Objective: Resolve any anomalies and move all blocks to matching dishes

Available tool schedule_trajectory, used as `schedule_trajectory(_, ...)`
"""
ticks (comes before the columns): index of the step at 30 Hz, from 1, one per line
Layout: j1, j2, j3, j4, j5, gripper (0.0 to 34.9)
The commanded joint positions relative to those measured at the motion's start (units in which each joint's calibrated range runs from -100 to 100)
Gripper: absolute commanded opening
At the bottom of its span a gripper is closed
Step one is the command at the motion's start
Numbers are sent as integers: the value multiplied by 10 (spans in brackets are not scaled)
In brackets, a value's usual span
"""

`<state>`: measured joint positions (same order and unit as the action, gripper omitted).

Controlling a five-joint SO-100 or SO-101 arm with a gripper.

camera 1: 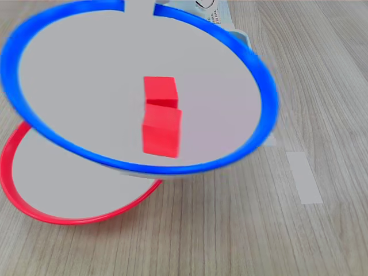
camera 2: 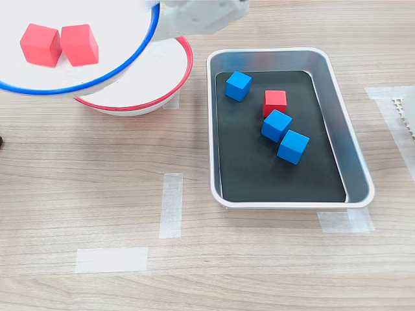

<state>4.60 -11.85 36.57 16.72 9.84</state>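
Observation:
The blue-rimmed dish (camera 1: 115, 162) (camera 2: 78, 91) hangs tilted in the air, partly over the red-rimmed dish (camera 1: 57, 218) (camera 2: 185, 68), which rests on the table. Two red blocks (camera 1: 160, 92) (camera 1: 161, 131) lie side by side inside the raised dish, seen also in the second exterior view (camera 2: 40, 44) (camera 2: 79, 44). My gripper (camera 1: 139, 7) (camera 2: 162, 23) is shut on the far rim of the blue-rimmed dish, its fingers mostly hidden. Three blue blocks (camera 2: 238, 85) (camera 2: 277, 125) (camera 2: 293, 146) and one red block (camera 2: 275, 102) lie in the silver tray (camera 2: 353, 129).
The tray stands at the second exterior view's right, beside the dishes. Pale tape strips (camera 2: 171, 204) (camera 2: 111, 259) (camera 1: 305, 175) mark the wooden table. A white object (camera 2: 405, 113) shows at the second exterior view's right edge.

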Motion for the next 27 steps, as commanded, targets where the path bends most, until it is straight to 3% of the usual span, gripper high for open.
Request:
schedule_trajectory(1,-55,-11,-1,-6,-1,0)
schedule_trajectory(12,-150,62,36,-7,3,0)
schedule_trajectory(27,-168,173,-81,70,8,0)
